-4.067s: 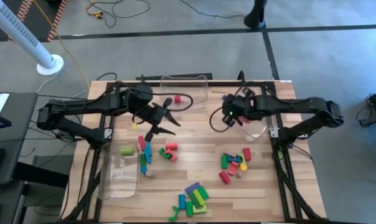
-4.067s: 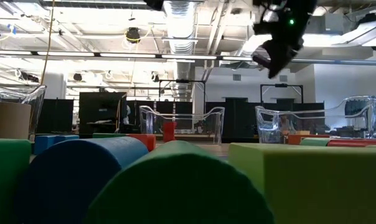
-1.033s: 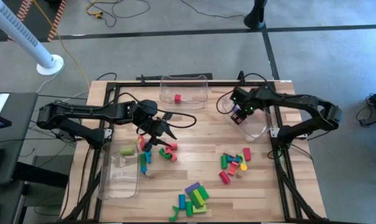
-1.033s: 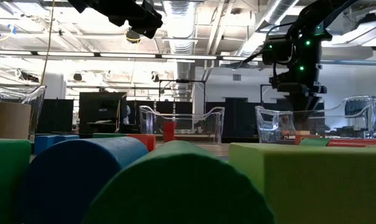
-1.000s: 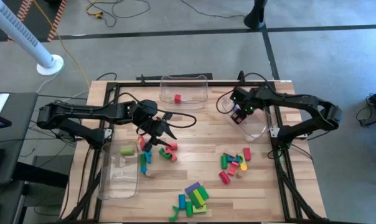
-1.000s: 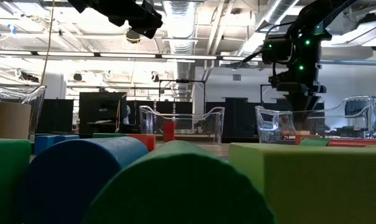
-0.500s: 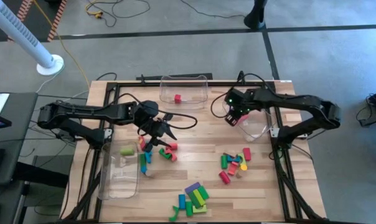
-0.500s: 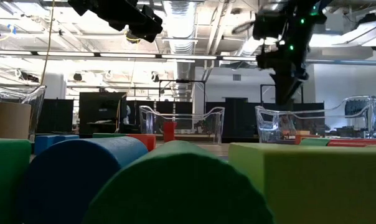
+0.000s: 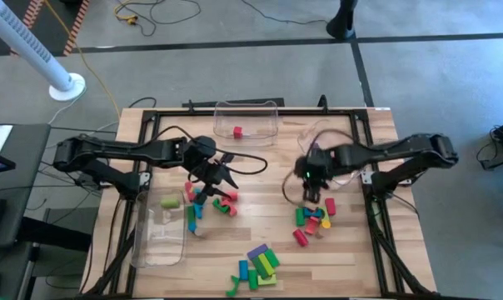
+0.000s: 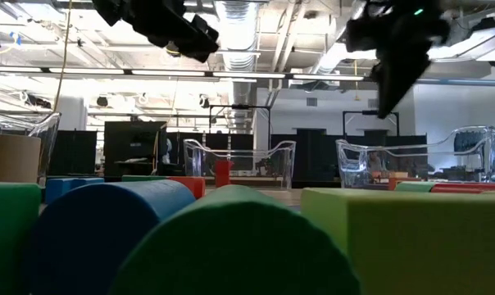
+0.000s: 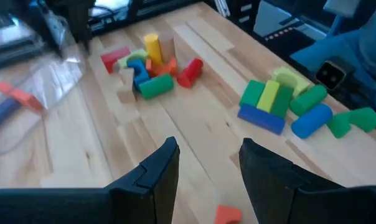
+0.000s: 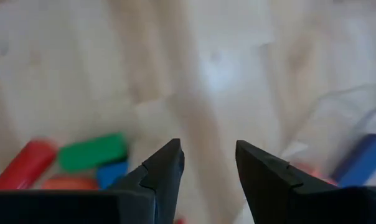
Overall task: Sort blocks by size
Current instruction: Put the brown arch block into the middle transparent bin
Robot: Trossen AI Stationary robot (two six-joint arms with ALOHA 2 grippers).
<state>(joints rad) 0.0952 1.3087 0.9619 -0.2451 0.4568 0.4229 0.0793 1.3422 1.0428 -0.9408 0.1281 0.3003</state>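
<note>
The small coloured toy blocks (image 9: 311, 219) lie in three loose groups on the wooden worktop (image 9: 260, 200); one red block (image 9: 237, 132) sits in the clear plastic bin (image 9: 246, 122) at the far edge. I see three such bins. The left end effector (image 9: 222, 177) hangs over the left group, fingers parted and empty. The right end effector (image 9: 309, 193), also parted and empty, hangs above the right group.
</note>
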